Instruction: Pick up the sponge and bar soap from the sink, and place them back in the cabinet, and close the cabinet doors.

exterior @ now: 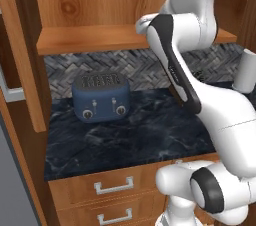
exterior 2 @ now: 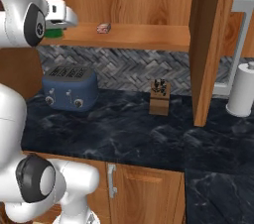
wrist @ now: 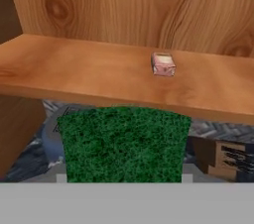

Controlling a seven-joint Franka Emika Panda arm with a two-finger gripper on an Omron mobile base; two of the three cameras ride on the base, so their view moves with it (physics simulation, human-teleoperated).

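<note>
gripper (exterior 2: 58,28): I have it clamped on the sponge (wrist: 124,143), raised at the front edge of the shelf
sponge: green face toward my hand camera, just below the shelf lip
bar soap (wrist: 163,64): sits on the cabinet (wrist: 99,77) shelf, right of the sponge
cabinet doors (exterior 2: 211,44): I see them open
toaster (exterior: 100,96): on the counter (exterior: 145,135) under the shelf

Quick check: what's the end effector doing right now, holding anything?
End effector: closed on the sponge, held in front of the cabinet shelf where the bar soap already sits.
</note>
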